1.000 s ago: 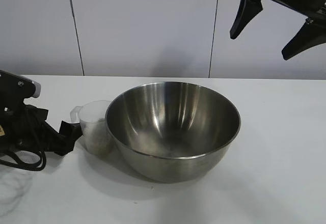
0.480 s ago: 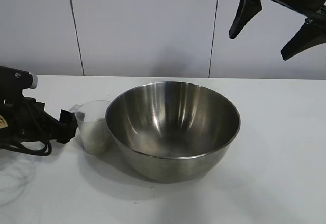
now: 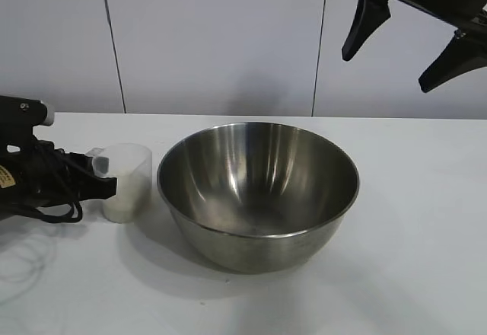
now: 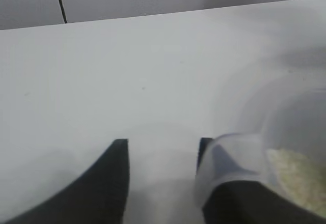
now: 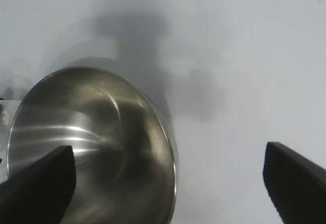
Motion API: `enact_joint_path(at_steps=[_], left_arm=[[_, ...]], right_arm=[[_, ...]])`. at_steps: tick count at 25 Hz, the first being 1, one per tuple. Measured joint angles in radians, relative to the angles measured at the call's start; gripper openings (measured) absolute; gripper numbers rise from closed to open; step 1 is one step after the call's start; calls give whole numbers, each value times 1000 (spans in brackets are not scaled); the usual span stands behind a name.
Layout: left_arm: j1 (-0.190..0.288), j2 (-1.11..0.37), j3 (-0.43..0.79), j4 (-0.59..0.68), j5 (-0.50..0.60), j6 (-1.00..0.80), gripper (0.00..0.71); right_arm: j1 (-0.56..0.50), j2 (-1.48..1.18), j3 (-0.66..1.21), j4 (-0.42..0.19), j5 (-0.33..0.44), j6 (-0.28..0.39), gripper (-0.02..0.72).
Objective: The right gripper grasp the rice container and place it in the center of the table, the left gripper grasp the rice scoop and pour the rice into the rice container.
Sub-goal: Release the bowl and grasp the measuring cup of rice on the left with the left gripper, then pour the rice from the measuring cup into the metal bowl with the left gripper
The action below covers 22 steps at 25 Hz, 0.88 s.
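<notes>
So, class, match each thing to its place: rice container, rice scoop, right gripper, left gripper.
1 rice container
2 rice scoop
3 right gripper
4 left gripper

a raised in the air, open
b centre of the table
c at the scoop's handle
d beside the container, with rice inside

Pairs: 1-b, 2-d, 3-a, 4-c
</notes>
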Motion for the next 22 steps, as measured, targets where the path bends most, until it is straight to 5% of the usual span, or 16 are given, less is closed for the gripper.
enact_joint_path(at_steps=[12, 18, 22], left_arm=[[0, -197, 0, 19, 80, 139, 6], [-4, -380, -74, 78, 412, 219, 6], [-62, -469, -205, 89, 682, 260, 6]], right_arm=[[0, 1, 0, 0, 0, -1, 694], [0, 1, 0, 0, 0, -7, 694], [0, 2, 0, 1, 0, -15, 694]])
